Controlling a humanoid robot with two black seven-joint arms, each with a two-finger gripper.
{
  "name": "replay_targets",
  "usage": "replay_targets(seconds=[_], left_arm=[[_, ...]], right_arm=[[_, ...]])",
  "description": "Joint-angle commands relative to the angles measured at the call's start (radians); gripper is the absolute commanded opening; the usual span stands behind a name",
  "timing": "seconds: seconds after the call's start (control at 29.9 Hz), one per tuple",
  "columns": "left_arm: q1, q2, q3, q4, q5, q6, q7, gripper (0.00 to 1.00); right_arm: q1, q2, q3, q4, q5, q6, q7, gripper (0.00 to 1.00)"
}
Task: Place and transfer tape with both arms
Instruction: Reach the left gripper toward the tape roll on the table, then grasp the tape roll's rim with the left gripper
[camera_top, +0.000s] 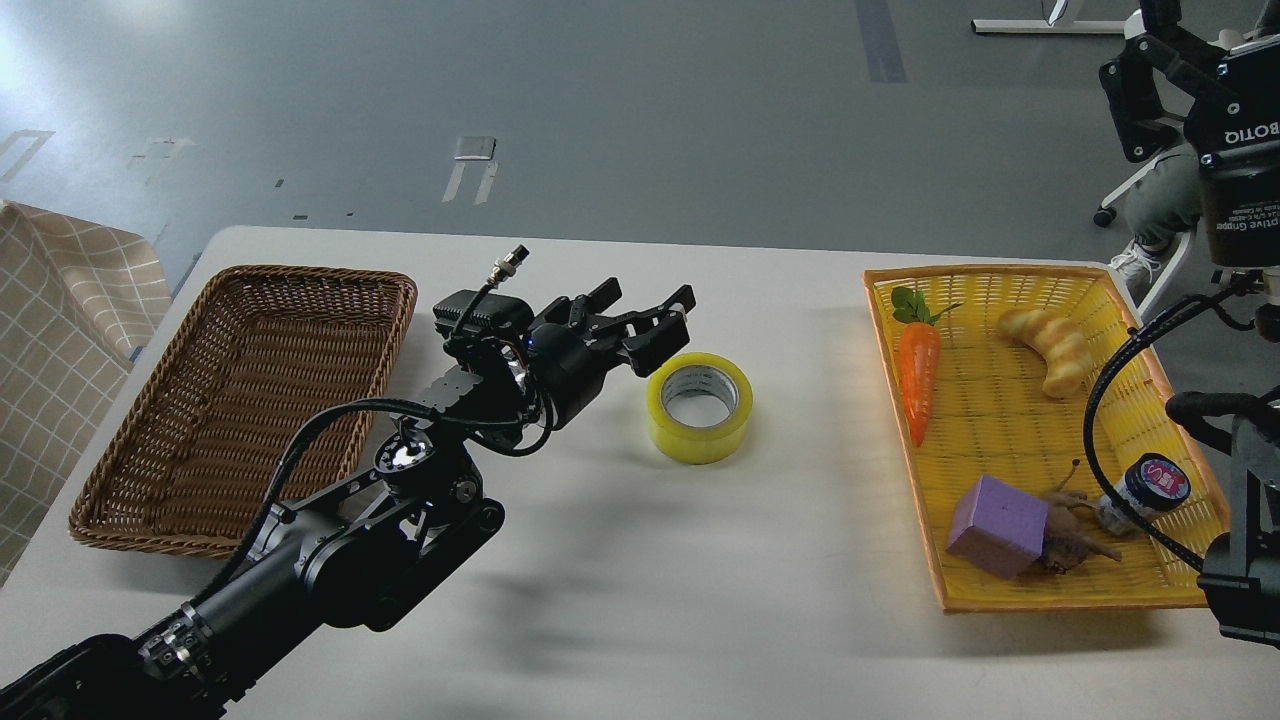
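Observation:
The tape (700, 438), a yellow roll with a grey-white core, lies flat on the white table (700, 600) near its middle. My left gripper (648, 318) is open and empty. It hangs low over the table just left of the roll, its fingertips close to the roll's upper left rim, with no clear contact. My right gripper (1165, 70) is raised at the top right, beyond the yellow basket. Its fingers are partly cut off by the view's edge.
A brown wicker basket (250, 400) stands at the left, behind my left arm. A yellow basket (1000, 420) at the right holds a carrot (918, 375), a twisted bread (1050, 345), a purple block (997, 525) and a small jar (1150, 485). A checked cloth (60, 330) hangs at the far left.

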Motion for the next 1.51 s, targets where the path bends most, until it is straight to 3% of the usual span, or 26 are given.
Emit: replay_targets(seconds=[0.0,0.27,0.54,1.47], left_arm=[[0.0,-0.006,0.039,0.001,0.032,0.006,0.044,0.98],[-0.032,0.0,0.128,0.03,0.032,0.006,0.047,0.98],[-0.083,-0.014,0.151,0.193,0.032,0.009,0.038,0.98],[-0.109,-0.074,0.165,0.297,0.015,0.002,0.027,0.98]], right_arm=[[-0.002,0.0,0.0,0.0,-0.002,0.001,-0.001,1.0],[-0.01,-0.001,0.002,0.002,-0.002,0.001,-0.001,1.0],[-0.03,-0.004,0.015,0.002,-0.002,0.001,0.0,1.0],[-0.053,-0.006,0.031,0.011,-0.002,0.001,0.0,1.0]])
